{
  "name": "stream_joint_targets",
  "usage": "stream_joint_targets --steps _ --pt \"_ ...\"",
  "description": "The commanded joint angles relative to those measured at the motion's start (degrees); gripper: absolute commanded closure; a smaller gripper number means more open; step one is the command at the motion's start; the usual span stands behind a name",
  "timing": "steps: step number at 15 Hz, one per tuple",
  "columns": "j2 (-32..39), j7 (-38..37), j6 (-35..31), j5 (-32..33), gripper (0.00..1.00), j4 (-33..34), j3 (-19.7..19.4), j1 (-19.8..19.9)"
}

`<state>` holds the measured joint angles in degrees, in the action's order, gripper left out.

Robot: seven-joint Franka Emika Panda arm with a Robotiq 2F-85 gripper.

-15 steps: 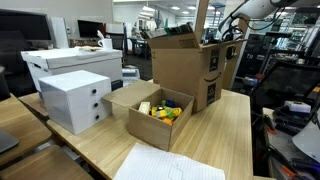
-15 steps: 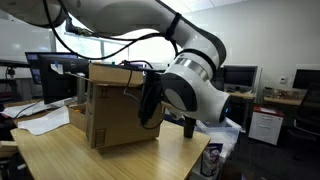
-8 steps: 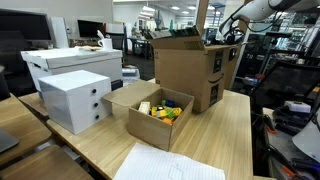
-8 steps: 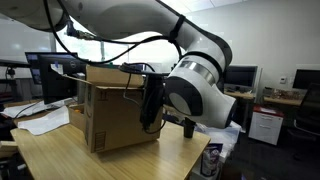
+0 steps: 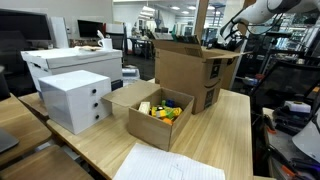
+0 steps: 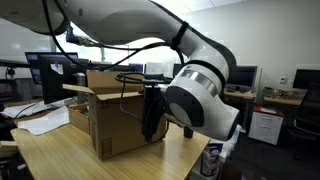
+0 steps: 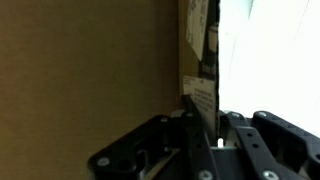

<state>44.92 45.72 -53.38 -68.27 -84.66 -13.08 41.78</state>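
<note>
A large open brown cardboard box (image 5: 190, 72) stands on the wooden table (image 5: 225, 130) and also shows in an exterior view (image 6: 115, 120). My gripper (image 5: 229, 40) sits at the box's top edge on the side by the arm. In an exterior view it is a black shape (image 6: 151, 112) against the box's side, half hidden by the big white arm joint. In the wrist view the box's brown wall (image 7: 90, 70) fills the left side, and its edge with a printed label (image 7: 203, 98) stands between my fingers (image 7: 207, 140). The gripper is shut on that wall.
A small open cardboard box (image 5: 128, 118) with colourful items (image 5: 162, 110) sits in front of the large box. A white drawer unit (image 5: 75, 98) and a white box (image 5: 70, 62) stand beside it. Paper sheets (image 5: 165, 165) lie near the table edge. A can (image 6: 210, 160) stands by the arm.
The large box has slid and turned on the table with my gripper holding its wall. It now sits flatter and squarer, and its top flaps have shifted.
</note>
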Motion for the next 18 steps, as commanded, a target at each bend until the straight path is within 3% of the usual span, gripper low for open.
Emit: stream_joint_targets --steps 1,15,16,17,18 --pt "1.52 3.77 2.31 -1.7 0.96 0.21 1.15 2.05" --pt "5.65 9.42 11.88 -7.68 0.96 0.05 2.25 7.27" --pt "5.75 9.27 12.11 -7.78 0.93 0.08 2.28 7.27" --pt "5.96 9.23 12.36 -7.56 0.68 0.39 2.23 7.25" --pt "5.99 9.37 12.57 -7.28 0.67 0.32 2.13 7.17"
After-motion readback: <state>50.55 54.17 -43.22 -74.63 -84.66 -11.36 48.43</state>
